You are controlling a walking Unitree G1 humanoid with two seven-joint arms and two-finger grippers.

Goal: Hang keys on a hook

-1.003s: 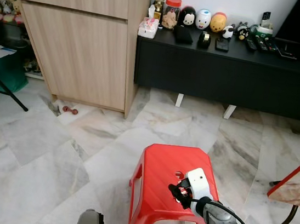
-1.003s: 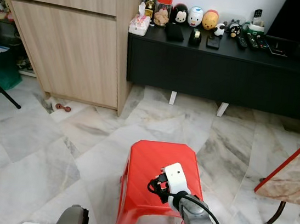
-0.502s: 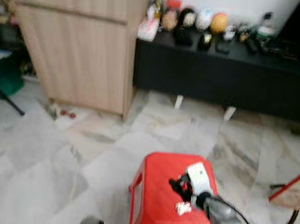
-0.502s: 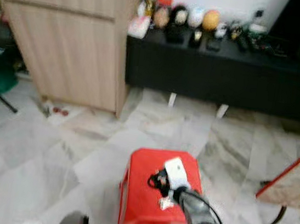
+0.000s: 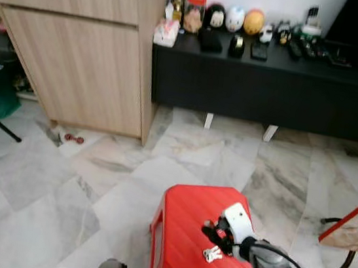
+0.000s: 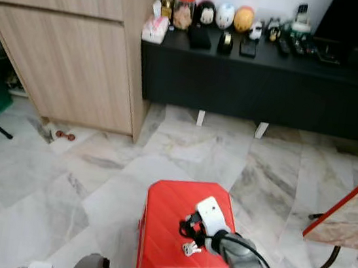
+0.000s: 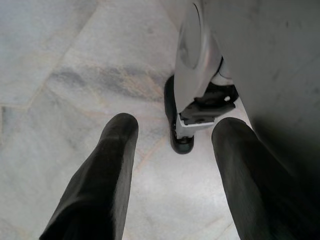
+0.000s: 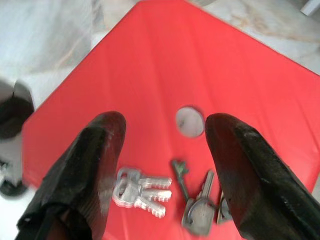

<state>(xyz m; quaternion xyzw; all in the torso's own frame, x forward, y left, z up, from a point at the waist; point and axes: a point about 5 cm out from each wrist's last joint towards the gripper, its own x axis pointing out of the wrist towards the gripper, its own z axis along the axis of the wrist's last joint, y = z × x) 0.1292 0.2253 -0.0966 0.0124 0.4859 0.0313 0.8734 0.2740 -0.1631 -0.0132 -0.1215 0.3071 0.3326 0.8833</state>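
Observation:
A bunch of silver keys (image 8: 142, 189) lies on the top of a red plastic stool (image 5: 184, 217); in the eye views the keys (image 5: 211, 254) sit near the stool's near edge. My right gripper (image 5: 209, 232) hovers just over the stool with its white wrist behind it. In the right wrist view this gripper (image 8: 162, 120) is open, its two black fingers (image 8: 100, 150) spread to either side of the keys without touching them. A round hole (image 8: 189, 121) in the seat lies beyond the keys. My left gripper (image 7: 172, 130) hangs open low over the marble floor.
A wooden cabinet (image 5: 84, 49) stands at the back left, with a low black bench (image 5: 272, 80) of toys and remotes beside it. A marble-topped table corner (image 5: 355, 226) juts in at the right. A small red object (image 5: 73, 138) lies on the floor by the cabinet.
The camera has shifted and the blur has eased. The keys, earlier at the right gripper's fingertips, still lie at the same place on the stool.

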